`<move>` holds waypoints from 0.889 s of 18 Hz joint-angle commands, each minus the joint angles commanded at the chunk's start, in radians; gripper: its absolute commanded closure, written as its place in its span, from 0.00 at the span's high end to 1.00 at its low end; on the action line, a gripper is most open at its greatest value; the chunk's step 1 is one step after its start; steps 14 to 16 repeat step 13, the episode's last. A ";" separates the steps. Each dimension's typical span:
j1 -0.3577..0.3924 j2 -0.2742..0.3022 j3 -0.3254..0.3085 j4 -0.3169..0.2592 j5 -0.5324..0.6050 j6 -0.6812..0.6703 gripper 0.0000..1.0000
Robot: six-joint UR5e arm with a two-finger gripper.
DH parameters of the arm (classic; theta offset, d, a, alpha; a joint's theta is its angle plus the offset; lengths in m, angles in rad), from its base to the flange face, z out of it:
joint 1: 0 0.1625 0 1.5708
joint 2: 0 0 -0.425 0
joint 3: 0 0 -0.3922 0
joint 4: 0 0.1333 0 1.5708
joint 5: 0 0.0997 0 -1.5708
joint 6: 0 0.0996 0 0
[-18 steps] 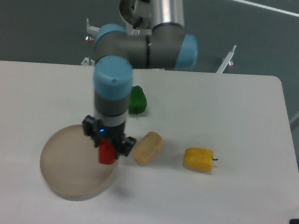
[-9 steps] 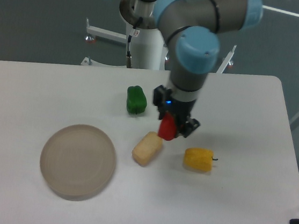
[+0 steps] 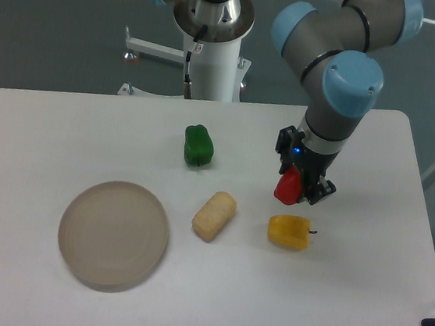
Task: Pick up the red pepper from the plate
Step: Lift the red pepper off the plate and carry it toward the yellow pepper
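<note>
A single fixed camera looks down from high in front of the desk (image 3: 88, 125), facing the arm's base column at the far edge (no second view to compare). It stands far enough back to take in nearly the whole desktop, with the claw (image 3: 300, 186) right of centre and dark floor beyond.

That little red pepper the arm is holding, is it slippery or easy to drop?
Probably a bit slippery: the red pepper looks glossy and rounded. It seems light, since the end effector carries it above the table by a side pinch. It likely stays stiff, showing no sag.
</note>
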 joint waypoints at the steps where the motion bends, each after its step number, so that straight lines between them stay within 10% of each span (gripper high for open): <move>1: 0.005 -0.002 0.002 0.002 0.002 0.018 0.33; 16: 0.012 -0.005 -0.001 -0.005 0.041 0.057 0.33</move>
